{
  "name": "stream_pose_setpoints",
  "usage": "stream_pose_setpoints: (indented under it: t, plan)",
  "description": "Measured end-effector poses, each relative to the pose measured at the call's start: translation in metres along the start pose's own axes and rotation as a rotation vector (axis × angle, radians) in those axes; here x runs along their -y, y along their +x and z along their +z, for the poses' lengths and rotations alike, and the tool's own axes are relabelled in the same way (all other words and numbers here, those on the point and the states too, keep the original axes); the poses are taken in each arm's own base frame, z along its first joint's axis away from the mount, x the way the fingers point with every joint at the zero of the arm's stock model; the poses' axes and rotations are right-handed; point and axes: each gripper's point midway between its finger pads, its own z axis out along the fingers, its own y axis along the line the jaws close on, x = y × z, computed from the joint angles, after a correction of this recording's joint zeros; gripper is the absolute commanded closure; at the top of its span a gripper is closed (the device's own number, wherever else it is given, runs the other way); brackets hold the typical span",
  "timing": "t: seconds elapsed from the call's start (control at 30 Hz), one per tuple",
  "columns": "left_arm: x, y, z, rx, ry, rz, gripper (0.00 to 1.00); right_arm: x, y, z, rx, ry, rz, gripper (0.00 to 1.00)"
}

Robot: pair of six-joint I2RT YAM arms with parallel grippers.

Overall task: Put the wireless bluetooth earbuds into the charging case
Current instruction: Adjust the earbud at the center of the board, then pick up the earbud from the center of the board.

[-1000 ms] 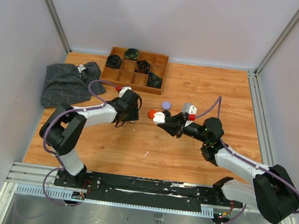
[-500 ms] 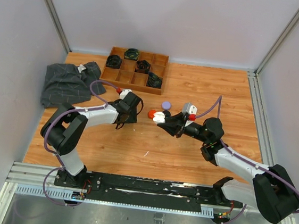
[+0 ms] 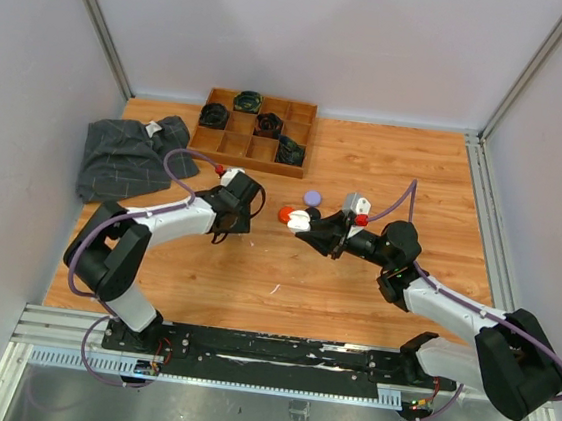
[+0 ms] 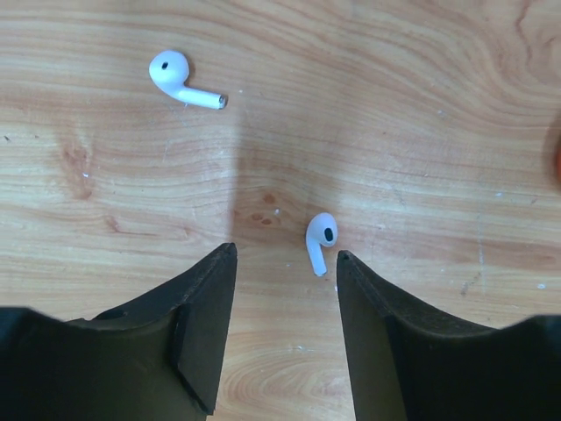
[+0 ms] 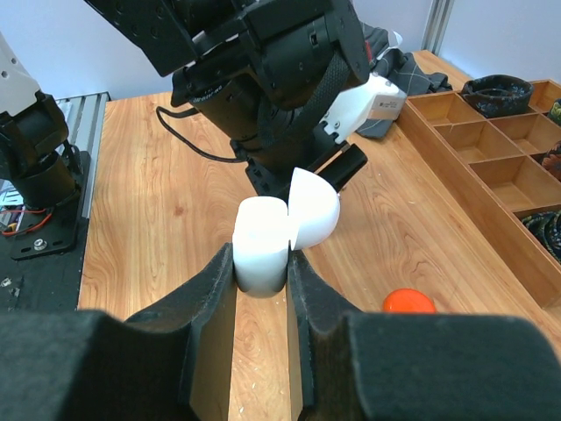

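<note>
Wooden desk (image 4: 394, 132), left end effector (image 4: 286, 253) pointing down, standing open, white earbud (image 4: 321, 239) lying between its tips, right end effector (image 5: 260, 263) reaching level, clamping charging case (image 5: 285, 230).

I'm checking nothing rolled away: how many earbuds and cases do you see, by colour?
White earbuds: 2
White case: 1
Orange case: 1
Lilac case: 1
Black case: 1
Total: 6

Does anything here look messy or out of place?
Two white earbuds lie loose on the wooden table, outside the open white case held by the right pincer. A grey cloth sits crumpled beside the tray.
</note>
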Motion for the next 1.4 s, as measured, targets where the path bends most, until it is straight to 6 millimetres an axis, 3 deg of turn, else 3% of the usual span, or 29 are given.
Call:
stream_pose_setpoints:
  t: [0.27,0.37,0.63,0.97,1.4]
  plan:
    - [0.016,-0.034,-0.016,0.041,0.038,-0.020,0.55,0.000,0.000,0.000,0.000,0.000,0.001,0.98]
    - [0.021,-0.041,-0.014,0.035,0.039,-0.026,0.58,-0.001,-0.001,-0.001,0.002,0.000,-0.001,0.98]
    - [0.019,-0.019,0.008,-0.061,-0.011,0.016,0.66,-0.002,-0.004,-0.002,0.003,0.000,-0.003,0.98]
    - [0.017,-0.004,0.018,-0.127,-0.045,0.046,0.70,-0.002,-0.001,-0.003,-0.008,0.001,0.006,0.98]
    - [0.020,-0.004,0.019,-0.141,-0.036,0.061,0.83,-0.003,0.001,-0.004,-0.020,0.002,0.016,0.98]
